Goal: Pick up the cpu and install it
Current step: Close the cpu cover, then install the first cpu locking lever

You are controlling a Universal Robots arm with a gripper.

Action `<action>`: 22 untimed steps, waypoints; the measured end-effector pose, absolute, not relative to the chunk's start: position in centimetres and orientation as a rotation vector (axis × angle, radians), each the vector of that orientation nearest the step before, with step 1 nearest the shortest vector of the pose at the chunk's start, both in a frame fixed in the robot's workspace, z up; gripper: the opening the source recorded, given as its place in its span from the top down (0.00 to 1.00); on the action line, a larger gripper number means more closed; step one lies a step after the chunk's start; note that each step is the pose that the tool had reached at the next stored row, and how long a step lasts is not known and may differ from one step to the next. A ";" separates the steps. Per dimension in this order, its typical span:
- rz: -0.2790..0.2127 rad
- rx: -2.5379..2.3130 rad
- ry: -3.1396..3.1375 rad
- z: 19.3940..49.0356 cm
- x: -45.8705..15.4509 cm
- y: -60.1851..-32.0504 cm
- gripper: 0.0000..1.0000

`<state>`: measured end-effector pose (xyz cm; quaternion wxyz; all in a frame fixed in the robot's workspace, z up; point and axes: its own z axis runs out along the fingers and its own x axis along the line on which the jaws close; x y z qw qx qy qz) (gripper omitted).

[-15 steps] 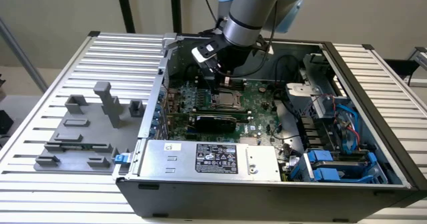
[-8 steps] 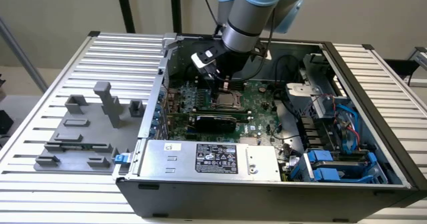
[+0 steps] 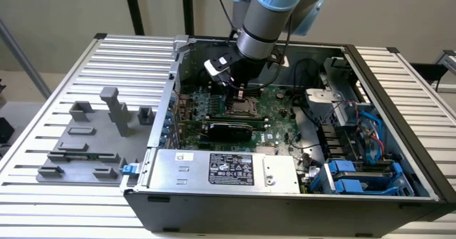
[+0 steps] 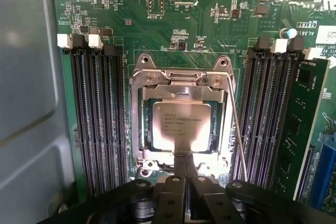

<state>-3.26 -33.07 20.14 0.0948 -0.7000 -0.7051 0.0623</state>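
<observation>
- Gripper (image 4: 185,163): fingers pressed together, nothing seen between them. The tips sit at one edge of the cpu (image 4: 181,127); I cannot tell whether they touch it.
- Arm (image 3: 265,28): descends steeply from the top of the exterior view into the open case (image 3: 285,217). The wrist is near vertical, and the gripper (image 3: 241,92) points down, low over the board (image 3: 278,124).
- Cpu: lies flat and square in the socket (image 4: 137,129), silver plate up, faint lines of print across it, metal frame around it.
- Lever (image 4: 239,135): thin wire rod running along one side of the socket.
- Wrist view adds: long dark slots (image 4: 97,129) flank the socket on two sides, just beside the frame.
- Exterior view adds: a grey fixture (image 3: 93,143) with upright blocks stands on the slatted table (image 3: 399,73), at the exterior view's left of the case and well apart from the gripper. A power supply (image 3: 224,169) lies along the case's near wall, and cables (image 3: 363,143) are bundled at the exterior view's right.
- Room: the case top is open. The wall at the exterior view's left stands near the wrist, and the opposite wall is well apart. The slots crowd the socket's two long edges.
</observation>
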 end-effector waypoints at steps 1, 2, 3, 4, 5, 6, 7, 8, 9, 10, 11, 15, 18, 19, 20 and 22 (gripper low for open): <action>0.185 -2.075 -2.090 20.3 -3.3 -33.1 0.89; 0.186 -2.075 -2.089 20.5 -3.3 -33.1 0.89; 0.186 -2.075 -2.089 20.8 -3.3 -33.1 0.89; 0.186 -2.075 -2.089 21.0 -3.4 -33.1 0.89; 0.186 -2.074 -2.089 21.1 -3.5 -33.1 0.89; 0.186 -2.074 -2.089 21.3 -3.8 -33.2 0.89; 0.185 -2.074 -2.088 21.4 -4.1 -33.2 0.89; 0.185 -2.074 -2.088 21.5 -4.4 -33.2 0.89; 0.185 -2.074 -2.088 21.6 -4.6 -33.3 0.89; 0.184 -2.074 -2.088 21.7 -4.9 -33.3 0.89; 0.184 -2.074 -2.088 21.7 -4.9 -33.4 0.89; 0.180 -2.071 -2.087 21.7 -4.9 -33.4 0.89; 0.175 -2.069 -2.085 21.7 -4.9 -33.4 0.89; 0.173 -2.068 -2.085 21.7 -4.9 -33.4 0.89; 0.172 -2.067 -2.084 21.7 -4.9 -33.4 0.89; 0.168 -2.065 -2.083 21.7 -4.9 -33.4 0.89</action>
